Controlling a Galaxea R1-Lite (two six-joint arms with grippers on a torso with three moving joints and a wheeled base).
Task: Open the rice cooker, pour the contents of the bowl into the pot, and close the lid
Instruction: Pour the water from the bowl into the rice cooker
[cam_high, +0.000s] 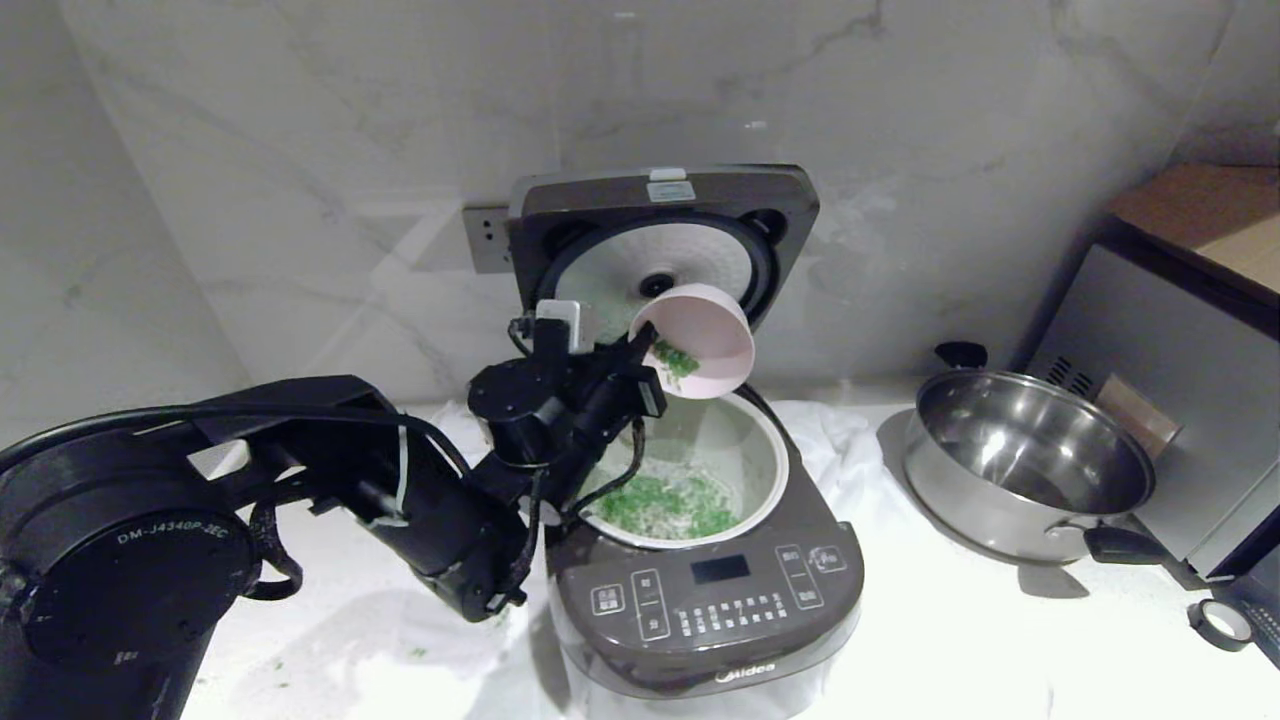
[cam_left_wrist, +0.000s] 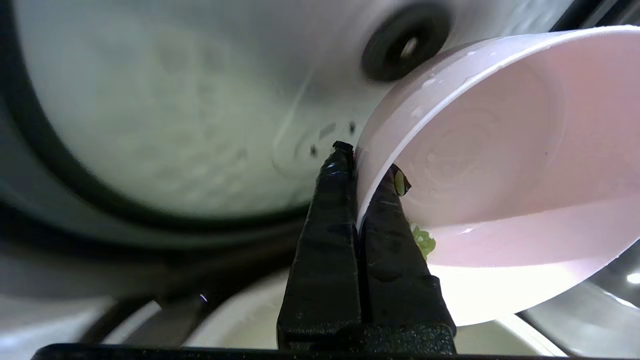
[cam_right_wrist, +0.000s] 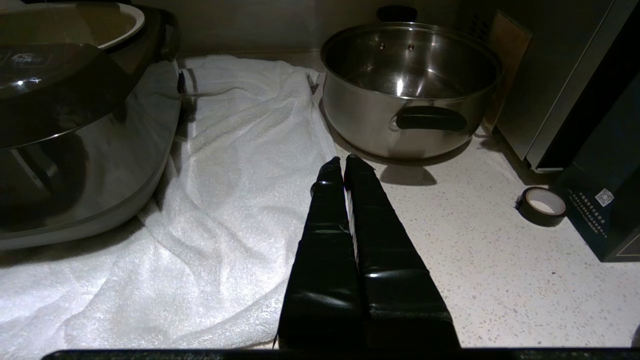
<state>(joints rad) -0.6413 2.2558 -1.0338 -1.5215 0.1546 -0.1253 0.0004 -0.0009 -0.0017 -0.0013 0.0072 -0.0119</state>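
**Bowl tipped over the open cooker, a few green bits left**

We held the bowl (cam_high: 700, 340) tipped on its side above the pot (cam_high: 770, 460), in front of the raised lid (cam_high: 660, 245). Our left gripper (cam_high: 645, 365) was clamped tight on the bowl's rim, one finger inside and one outside, as the left wrist view showed plainly (cam_left_wrist: 357, 200). Most of the contents (cam_high: 665, 505) already lay in the pot as a green heap with some white mixed in; a small clump of green pieces (cam_high: 678, 360) clung inside the bowl near our fingers.

The rice cooker (cam_high: 705, 590) stood on a white towel (cam_high: 850, 440) on the counter, its lid upright against the marble wall. So we judged the opening done and the pouring nearly done; shaking out the last bits, setting the bowl down and closing the lid remained.

Some green scraps (cam_high: 415, 652) lay spilled on the towel left of the cooker. To the right stood a steel pan (cam_high: 1030, 470), and beyond it a grey metal oven box (cam_high: 1190, 340).

Our right gripper (cam_right_wrist: 345, 170) hung idle over the towel's edge near the pan, fingers pressed together and holding nothing.
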